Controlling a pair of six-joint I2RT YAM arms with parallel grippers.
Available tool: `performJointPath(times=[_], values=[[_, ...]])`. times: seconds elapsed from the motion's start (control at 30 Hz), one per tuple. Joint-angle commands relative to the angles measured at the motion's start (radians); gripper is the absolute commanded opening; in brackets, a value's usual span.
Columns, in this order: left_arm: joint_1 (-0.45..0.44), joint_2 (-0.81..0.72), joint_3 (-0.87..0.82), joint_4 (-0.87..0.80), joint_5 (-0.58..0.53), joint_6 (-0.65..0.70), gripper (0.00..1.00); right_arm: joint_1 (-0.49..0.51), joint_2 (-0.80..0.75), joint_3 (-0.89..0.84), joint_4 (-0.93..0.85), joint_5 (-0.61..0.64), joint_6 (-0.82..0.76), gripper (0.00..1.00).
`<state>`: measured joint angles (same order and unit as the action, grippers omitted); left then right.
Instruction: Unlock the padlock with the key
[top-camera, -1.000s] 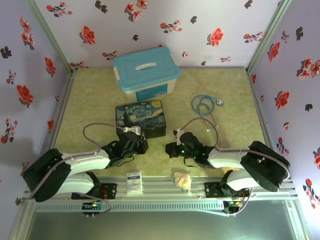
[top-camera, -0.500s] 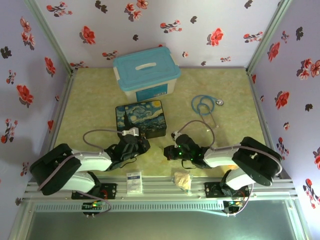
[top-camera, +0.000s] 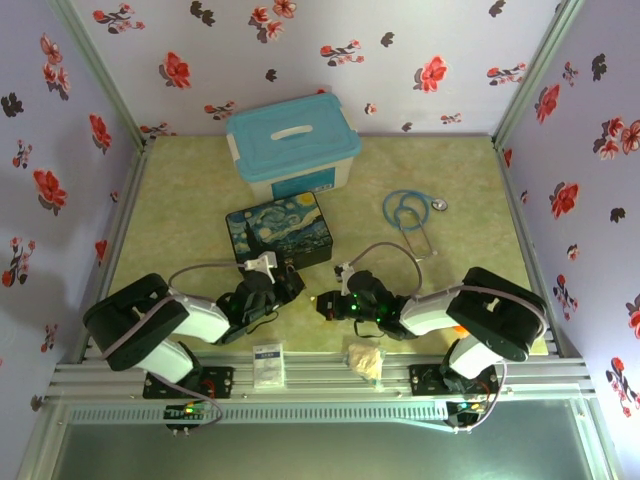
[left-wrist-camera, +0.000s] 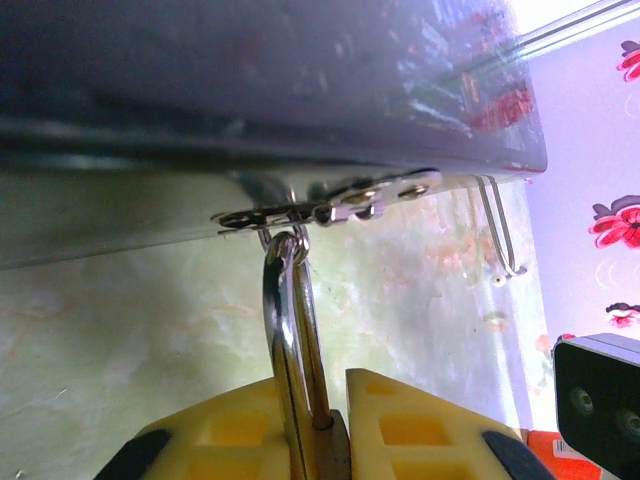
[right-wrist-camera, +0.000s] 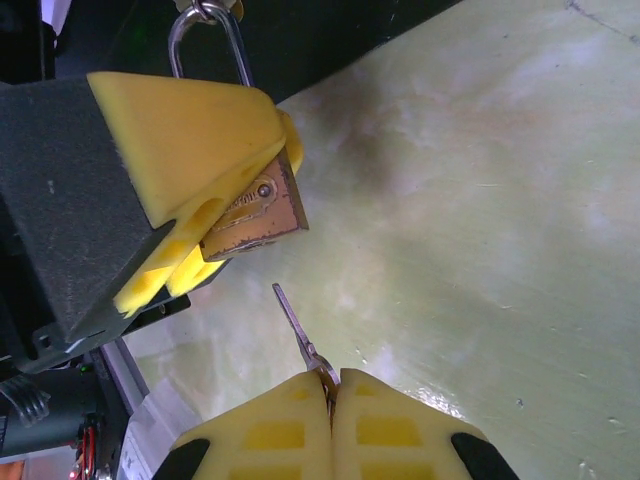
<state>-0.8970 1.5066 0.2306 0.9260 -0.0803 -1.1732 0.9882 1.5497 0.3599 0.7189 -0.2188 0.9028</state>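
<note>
The brass padlock (right-wrist-camera: 255, 215) is pinched between my left gripper's yellow pads (right-wrist-camera: 180, 120). Its silvery shackle (left-wrist-camera: 290, 320) runs up through the metal clasp (left-wrist-camera: 330, 205) of the dark starry-night box (top-camera: 280, 230). My left gripper (left-wrist-camera: 318, 400) is shut on the padlock's body, just in front of the box (top-camera: 283, 285). My right gripper (right-wrist-camera: 332, 385) is shut on the bow of the thin grey key (right-wrist-camera: 298, 330). The key's blade points up at the padlock's underside, its tip a short gap below it. From above, the right gripper (top-camera: 325, 303) sits just right of the left one.
A bin with a light-blue lid (top-camera: 292, 150) stands behind the box. A blue stethoscope (top-camera: 410, 210) lies at the right. A white card (top-camera: 268, 365) and a crumpled yellowish lump (top-camera: 365, 358) rest on the front rail.
The right gripper has moved left with the key, closing on the left gripper. The left arm has shifted and the starry box has turned and slid slightly back-left.
</note>
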Motion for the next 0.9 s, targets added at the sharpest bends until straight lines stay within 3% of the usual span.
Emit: performJointPath(times=[0.0, 0.13, 0.33, 0.87], values=[[-0.007, 0.026, -0.023, 0.053, 0.055, -0.108, 0.08, 0.005, 0.029, 0.014, 0.043, -0.035, 0.023, 0.0], [-0.006, 0.022, -0.024, 0.059, 0.054, -0.108, 0.08, 0.002, 0.074, 0.023, 0.102, -0.072, 0.051, 0.0], [-0.006, 0.026, -0.024, 0.064, 0.06, -0.108, 0.08, -0.057, 0.164, -0.042, 0.407, -0.12, 0.16, 0.0], [-0.006, 0.037, -0.011, 0.048, 0.063, -0.097, 0.08, -0.066, 0.199, -0.058, 0.44, -0.105, 0.137, 0.0]])
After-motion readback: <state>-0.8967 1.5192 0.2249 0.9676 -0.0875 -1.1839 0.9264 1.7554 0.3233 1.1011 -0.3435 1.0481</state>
